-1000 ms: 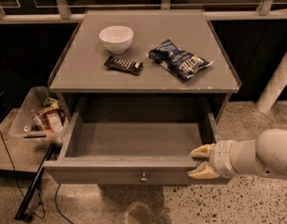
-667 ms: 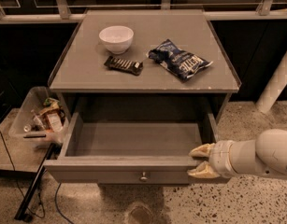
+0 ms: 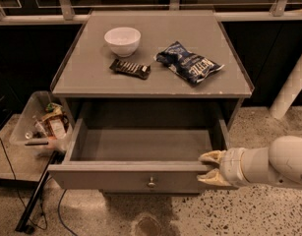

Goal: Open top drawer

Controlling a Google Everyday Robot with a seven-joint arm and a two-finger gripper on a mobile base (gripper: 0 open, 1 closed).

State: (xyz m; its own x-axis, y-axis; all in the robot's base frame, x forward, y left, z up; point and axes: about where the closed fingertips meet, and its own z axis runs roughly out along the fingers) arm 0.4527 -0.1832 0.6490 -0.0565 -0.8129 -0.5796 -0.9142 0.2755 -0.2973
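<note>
Grey wood makes up the square bedside cabinet (image 3: 91, 73), and its wide grey top drawer (image 3: 116, 178) stands pulled far out, its plain interior bare, so the task looks all but done. The white arm's cream two-finger gripper (image 3: 202, 167) sits at the right end of the drawer front, fingers closed on its edge, probably about to let go. On top lie a blue crisp bag (image 3: 189, 67), a white bowl (image 3: 122, 40) and a dark bar (image 3: 130, 68), clear of the drawer's travel. The small round metal knob (image 3: 151, 183) is untouched.

top drawer (image 3: 106, 178) pulled well out, level. Grey wood, plain grey inside, small round metal knob (image 3: 151, 183) mid-front. pincer (image 3: 205, 167) sits at right end of its front panel.
</note>
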